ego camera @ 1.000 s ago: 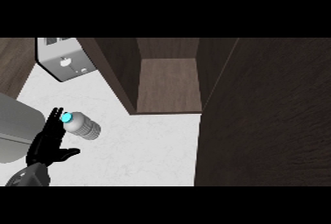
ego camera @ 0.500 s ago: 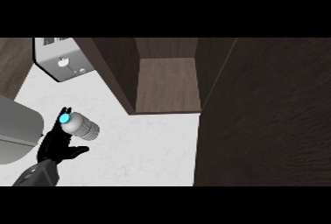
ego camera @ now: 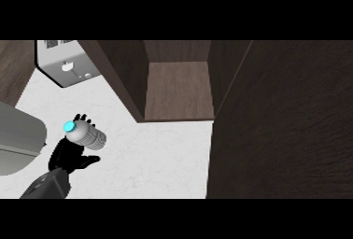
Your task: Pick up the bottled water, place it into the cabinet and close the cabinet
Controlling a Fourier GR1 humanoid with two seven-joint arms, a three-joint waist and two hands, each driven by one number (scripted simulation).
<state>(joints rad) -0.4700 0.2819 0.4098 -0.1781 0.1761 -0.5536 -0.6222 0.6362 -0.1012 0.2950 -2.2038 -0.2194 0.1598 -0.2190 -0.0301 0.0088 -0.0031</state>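
Note:
The bottled water (ego camera: pixel 87 135) is a clear bottle with a cyan cap, standing on the white counter (ego camera: pixel 151 158) at the left. My left hand (ego camera: pixel 67 158) is pressed against its left side. The fingertips (ego camera: pixel 81 117) show just past the cap, fairly straight, and the thumb (ego camera: pixel 89 161) sticks out to the right below the bottle, not wrapped round it. The cabinet (ego camera: pixel 178 88) stands open at the top middle, its brown inner shelf bare. My right hand is out of view.
A broad dark wood panel (ego camera: pixel 283 121), perhaps the cabinet's open door, fills the right side. A silver toaster (ego camera: pixel 66 65) stands at the back left. A grey rounded object (ego camera: pixel 17 137) sits at the left edge, close to my forearm.
My left hand has slid right from beside the bottle until it lies against it, part hidden behind it. The bottle has barely shifted.

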